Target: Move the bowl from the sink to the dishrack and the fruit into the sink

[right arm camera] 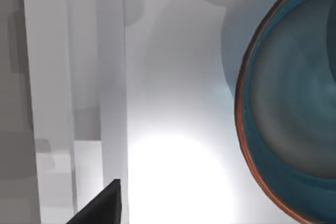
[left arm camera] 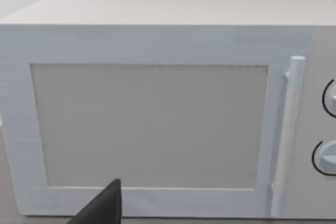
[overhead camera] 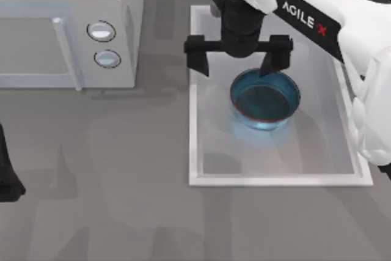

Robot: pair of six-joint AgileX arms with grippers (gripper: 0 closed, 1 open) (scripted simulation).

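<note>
Left gripper parked at the table's left edge, its fingers' state impossible to tell. Microwave beside sink. Right gripper, fingers spread wide, holding nothing, over the bowl sitting in the sink.

The microwave blocks the desk's far left corner. In the sink, floor is free on the bowl's near side; the right gripper spreads wide over its far rim.
</note>
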